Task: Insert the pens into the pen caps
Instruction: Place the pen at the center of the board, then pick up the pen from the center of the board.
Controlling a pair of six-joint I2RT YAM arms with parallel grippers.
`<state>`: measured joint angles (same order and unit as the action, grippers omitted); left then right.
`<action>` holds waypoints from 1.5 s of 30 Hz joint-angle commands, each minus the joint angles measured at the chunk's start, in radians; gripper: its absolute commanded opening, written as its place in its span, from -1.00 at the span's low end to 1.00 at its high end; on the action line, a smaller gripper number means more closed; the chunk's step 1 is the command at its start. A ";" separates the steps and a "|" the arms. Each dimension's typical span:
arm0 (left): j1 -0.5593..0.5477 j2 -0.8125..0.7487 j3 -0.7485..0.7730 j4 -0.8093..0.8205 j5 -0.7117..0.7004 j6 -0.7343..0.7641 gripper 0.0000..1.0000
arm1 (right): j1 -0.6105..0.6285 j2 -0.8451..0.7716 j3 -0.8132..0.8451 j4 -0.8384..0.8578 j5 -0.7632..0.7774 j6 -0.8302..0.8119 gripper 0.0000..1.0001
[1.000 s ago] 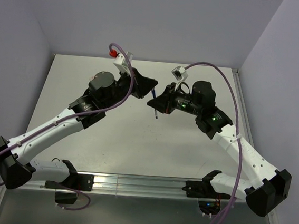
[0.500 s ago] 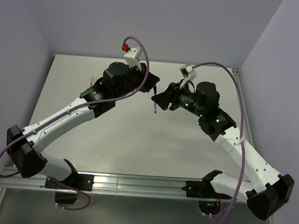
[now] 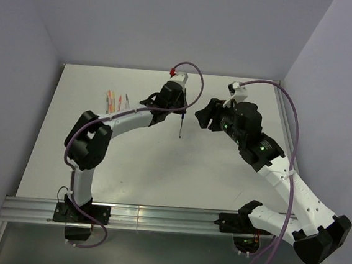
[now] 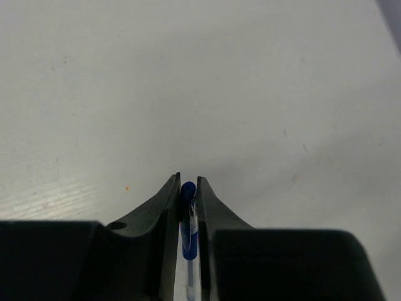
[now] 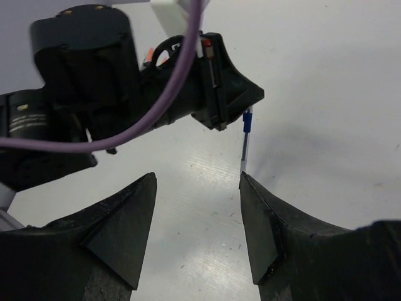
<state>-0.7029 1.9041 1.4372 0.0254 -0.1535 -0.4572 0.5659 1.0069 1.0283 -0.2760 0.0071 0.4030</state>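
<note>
Left pincer (image 4: 188,182) clamps blue pen (image 5: 245,141); right pincer (image 5: 197,179) released (empty)
Next, likely: lower the pen further

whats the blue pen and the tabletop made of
Blue pen: likely plastic, glossy; a see-through barrel below an opaque blue part. Tabletop: looks like smooth white laminate or coated board, semi-matte, with a soft sheen and faint streaks; can't be sure.
</note>
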 commanded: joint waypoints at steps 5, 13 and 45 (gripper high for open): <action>0.042 0.127 0.169 0.001 0.049 0.006 -0.49 | -0.011 -0.007 0.044 -0.026 0.042 -0.009 0.29; 0.051 0.138 0.170 -0.007 0.045 0.012 -0.21 | -0.012 0.005 0.042 -0.025 0.039 -0.013 0.29; 0.217 -0.066 0.006 -0.134 0.037 -0.160 -0.02 | -0.124 0.322 0.142 -0.061 0.073 0.088 0.17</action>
<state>-0.4561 1.8656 1.4132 -0.0868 -0.1505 -0.5323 0.4999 1.2022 1.1004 -0.3260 0.0563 0.4480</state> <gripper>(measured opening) 0.489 0.606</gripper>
